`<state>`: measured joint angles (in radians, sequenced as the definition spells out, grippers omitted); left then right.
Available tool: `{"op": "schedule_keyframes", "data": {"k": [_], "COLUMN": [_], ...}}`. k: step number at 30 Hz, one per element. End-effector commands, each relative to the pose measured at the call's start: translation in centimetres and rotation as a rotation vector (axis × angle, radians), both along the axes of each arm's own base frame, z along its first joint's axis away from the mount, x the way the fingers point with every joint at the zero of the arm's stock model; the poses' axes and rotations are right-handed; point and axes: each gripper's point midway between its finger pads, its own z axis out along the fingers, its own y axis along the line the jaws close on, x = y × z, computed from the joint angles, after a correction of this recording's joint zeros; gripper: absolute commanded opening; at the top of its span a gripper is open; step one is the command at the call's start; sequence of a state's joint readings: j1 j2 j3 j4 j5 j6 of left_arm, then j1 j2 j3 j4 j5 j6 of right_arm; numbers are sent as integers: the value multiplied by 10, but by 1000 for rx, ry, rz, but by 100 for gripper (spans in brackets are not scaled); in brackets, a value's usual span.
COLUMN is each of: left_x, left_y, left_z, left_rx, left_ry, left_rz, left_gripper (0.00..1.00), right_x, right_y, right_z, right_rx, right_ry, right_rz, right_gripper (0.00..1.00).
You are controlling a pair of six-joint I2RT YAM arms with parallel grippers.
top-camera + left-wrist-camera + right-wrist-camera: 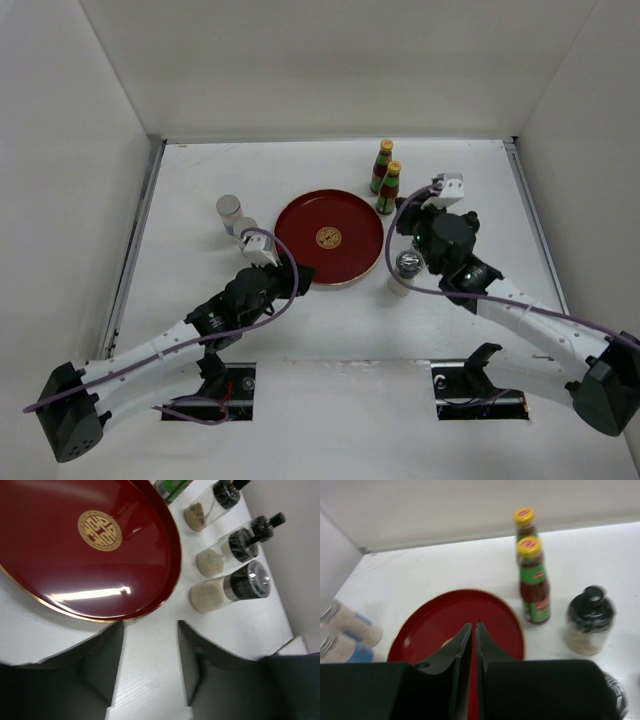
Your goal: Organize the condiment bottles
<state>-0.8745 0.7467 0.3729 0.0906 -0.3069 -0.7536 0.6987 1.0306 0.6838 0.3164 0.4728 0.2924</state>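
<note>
Two red sauce bottles with yellow caps (386, 172) stand behind the round red tray (300, 215); they also show in the right wrist view (534, 577). Two white shakers (236, 218) stand left of the tray. A black-capped bottle (407, 264) stands right of the tray; the right arm hides the others. The left wrist view shows four black-capped bottles (239, 546) beyond the tray (60, 570). My left gripper (150, 630) is open and empty at the tray's near-left rim (297, 275). My right gripper (476, 626) is shut and empty above the tray's right side (408, 226).
White walls enclose the table on three sides. In the right wrist view one black-capped bottle (589, 622) stands close to the right of the fingers, and the shakers (347, 630) lie at the far left.
</note>
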Motion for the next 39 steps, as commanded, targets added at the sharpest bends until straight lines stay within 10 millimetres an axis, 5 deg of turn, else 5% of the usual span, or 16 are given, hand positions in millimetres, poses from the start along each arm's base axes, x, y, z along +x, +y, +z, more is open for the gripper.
{"op": "schedule_keyframes", "data": {"k": [1,4,7,10,17,24,33,39], "left_x": [5,8,11,11,4,4,9,13], "left_y": [-14,-19,-27,-38,-66,-70,-65,-58], "left_z": [20,21,15,10,17,12,1,-1], "left_rx": [-61,-70,-81,-80,-40,-35,-43,-54], "left_ry": [-85,-104,-116,-127,-239,-272,-260,-263], "left_rz": [-22,-25,-35,-55,-92,-102,-82,-54], "left_gripper": [33,19,17,19,23,22,32,41], "right_x": [29,57,80,103,146,171,191,187], "right_y": [-19,-26,-23,-20,-28,-22,-15,-19], "right_z": [28,25,25,20,-7,-30,-38,-22], "right_rx": [3,-51,-113,-162,-221,-251,-255,-239], "right_ry": [35,83,89,101,154,168,147,64], "right_rz": [-86,-129,-129,-131,-178,-173,-170,-195], "right_gripper": [13,28,58,66,67,62,51,30]}}
